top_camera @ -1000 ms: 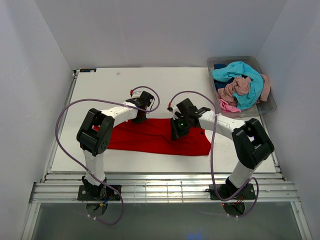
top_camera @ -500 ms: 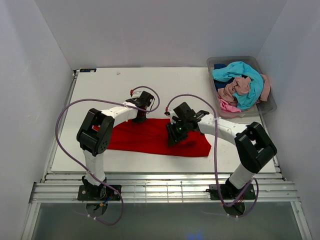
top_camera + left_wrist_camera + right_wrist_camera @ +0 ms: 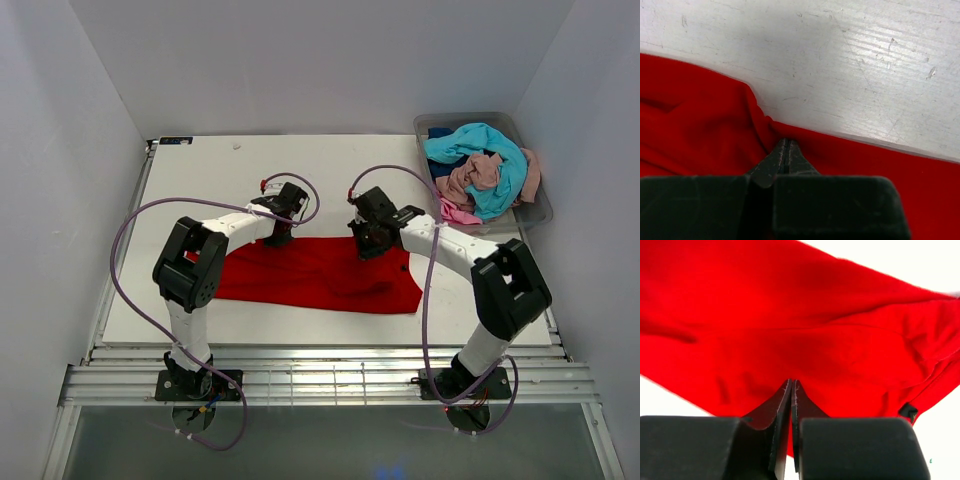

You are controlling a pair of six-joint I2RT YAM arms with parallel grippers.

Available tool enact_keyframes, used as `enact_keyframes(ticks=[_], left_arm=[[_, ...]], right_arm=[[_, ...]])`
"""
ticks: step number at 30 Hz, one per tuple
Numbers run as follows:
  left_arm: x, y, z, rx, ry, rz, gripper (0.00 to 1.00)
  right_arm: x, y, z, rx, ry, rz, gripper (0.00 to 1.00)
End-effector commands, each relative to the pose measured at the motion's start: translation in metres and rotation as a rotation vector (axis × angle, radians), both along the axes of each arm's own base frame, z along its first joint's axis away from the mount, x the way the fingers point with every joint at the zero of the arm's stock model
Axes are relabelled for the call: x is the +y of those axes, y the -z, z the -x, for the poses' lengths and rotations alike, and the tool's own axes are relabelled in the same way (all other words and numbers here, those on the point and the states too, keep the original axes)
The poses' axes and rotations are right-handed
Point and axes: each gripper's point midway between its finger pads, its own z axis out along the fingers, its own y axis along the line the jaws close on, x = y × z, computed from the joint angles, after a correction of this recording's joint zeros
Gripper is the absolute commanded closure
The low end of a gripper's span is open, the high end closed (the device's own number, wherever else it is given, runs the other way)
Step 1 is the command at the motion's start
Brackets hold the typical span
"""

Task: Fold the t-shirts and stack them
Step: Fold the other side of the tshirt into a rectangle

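The red t-shirt [image 3: 310, 275] lies flat on the near half of the table [image 3: 330, 170], with its long axis from left to right. Its far edge is wavy and its near edge runs close to the table's front border. Behind it the white surface is bare up to the back wall.

The left gripper [image 3: 786, 146] is clamped on a puckered fold at the far edge. The right gripper [image 3: 791, 385] has its jaws together over the cloth; whether it pinches any, I cannot tell.

The other t-shirts [image 3: 490, 165] are heaped in the bin [image 3: 545, 212] at the far right corner.
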Motion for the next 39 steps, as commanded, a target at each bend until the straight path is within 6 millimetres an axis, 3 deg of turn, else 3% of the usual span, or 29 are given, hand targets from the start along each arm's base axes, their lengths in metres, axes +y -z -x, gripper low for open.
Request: enact_keyframes(ticks=[1, 7, 10, 15, 18, 22, 27, 32, 36, 39], left_arm=[[0.006, -0.019, 0.006, -0.017, 0.003, -0.003, 1.00], [0.008, -0.022, 0.006, -0.022, 0.002, -0.010, 1.00], [0.007, -0.021, 0.006, -0.023, 0.000, -0.004, 1.00], [0.005, -0.019, 0.004, -0.018, -0.008, 0.004, 1.00], [0.003, -0.019, 0.003, -0.019, -0.008, 0.010, 1.00], [0.004, -0.020, 0.003, -0.022, -0.007, 0.010, 1.00], [0.001, -0.025, 0.001, -0.032, 0.001, 0.022, 1.00], [0.000, -0.042, -0.006, -0.072, 0.013, 0.018, 1.00], [-0.003, -0.061, -0.008, -0.111, 0.018, 0.048, 1.00], [-0.010, -0.071, -0.009, -0.132, 0.030, 0.067, 1.00]], right_arm=[[-0.009, 0.011, -0.008, -0.016, 0.021, 0.076, 0.92], [-0.024, 0.027, 0.020, 0.061, 0.028, 0.092, 0.92], [-0.031, 0.017, 0.036, 0.068, 0.043, 0.063, 0.92], [-0.049, 0.022, 0.070, 0.138, 0.047, 0.078, 0.92], [-0.053, 0.020, 0.084, 0.164, 0.043, 0.066, 0.92], [-0.038, 0.009, 0.099, 0.205, -0.009, -0.037, 0.92], [-0.039, 0.006, 0.090, 0.179, 0.008, -0.011, 0.92], [-0.036, -0.018, 0.054, 0.065, 0.074, 0.020, 0.92], [-0.037, -0.023, 0.031, 0.021, 0.137, 0.043, 0.92], [-0.036, -0.016, 0.019, 0.023, 0.158, 0.064, 0.92]])
